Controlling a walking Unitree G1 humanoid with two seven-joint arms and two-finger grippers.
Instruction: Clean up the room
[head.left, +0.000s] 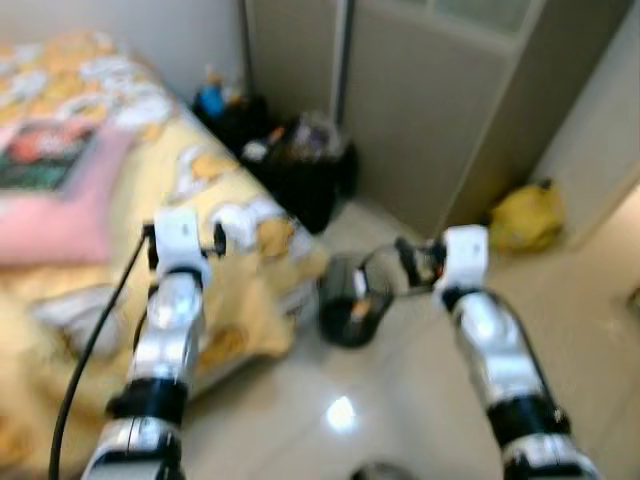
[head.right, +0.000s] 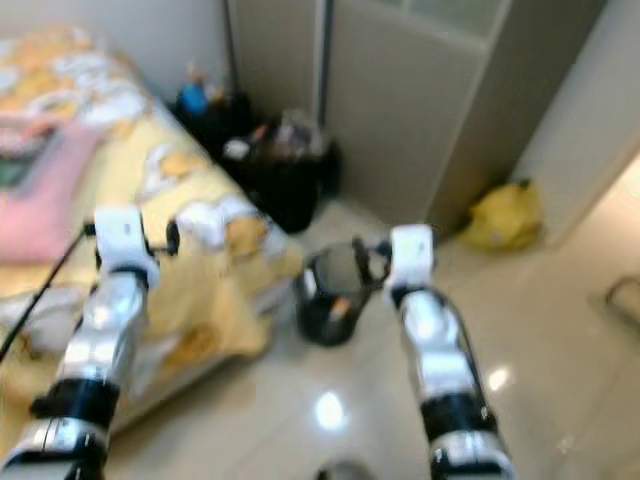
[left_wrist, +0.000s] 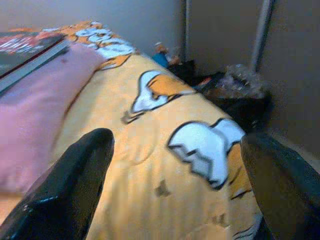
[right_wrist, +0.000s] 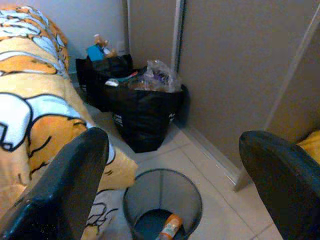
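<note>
A black mesh waste bin (head.left: 350, 310) stands on the tiled floor at the bed's corner, with an orange item (right_wrist: 170, 227) lying in its bottom. My right gripper (right_wrist: 172, 190) hangs open and empty just above and to the right of the bin. Over the edge of the bed's yellow cartoon-print duvet (head.left: 130, 190), my left gripper (left_wrist: 175, 190) is also open with nothing between its fingers. A pink pillow (head.left: 50, 215) lies on the bed with a dark magazine (head.left: 40, 155) on top of it.
Stuffed black bags (right_wrist: 142, 110) stand against the wall beyond the bin, next to the grey wardrobe doors (head.left: 430, 110). A yellow bag (head.left: 525, 215) sits on the floor at the far right. Shiny open floor (head.left: 340, 410) lies in front of me.
</note>
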